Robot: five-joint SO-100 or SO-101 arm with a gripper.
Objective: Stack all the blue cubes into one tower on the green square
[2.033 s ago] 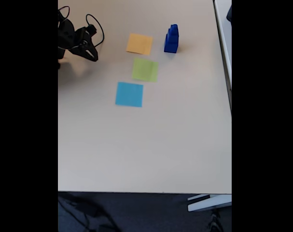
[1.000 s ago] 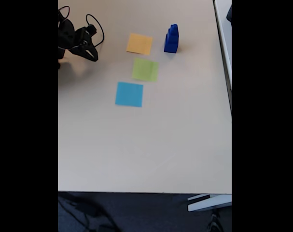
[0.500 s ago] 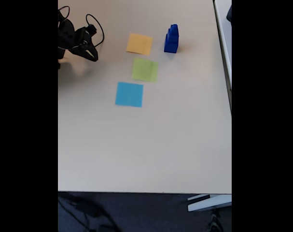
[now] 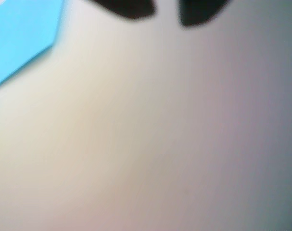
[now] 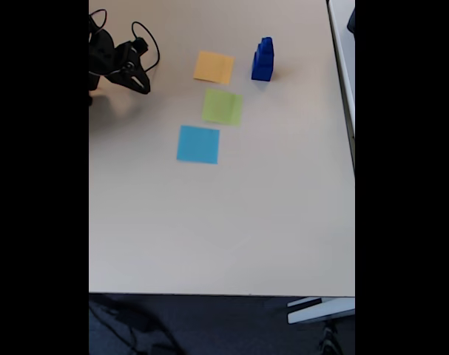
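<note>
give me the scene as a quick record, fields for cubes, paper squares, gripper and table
cubes: blue cubes stacked in a stepped tower on bare table, right of the orange-yellow square in the fixed view
green square: green square bare, nothing on it
other squares: light-blue square nearest the camera
gripper: gripper at the table's far left, holding nothing; open or shut unclear
table: beige table

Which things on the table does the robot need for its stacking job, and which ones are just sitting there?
Needed for the job:
- dark blue cubes, standing stacked on bare table
- flat lime-green paper square, bare
- black two-finger gripper

Just lying about:
- flat orange-yellow paper square
- flat light-blue paper square
</note>
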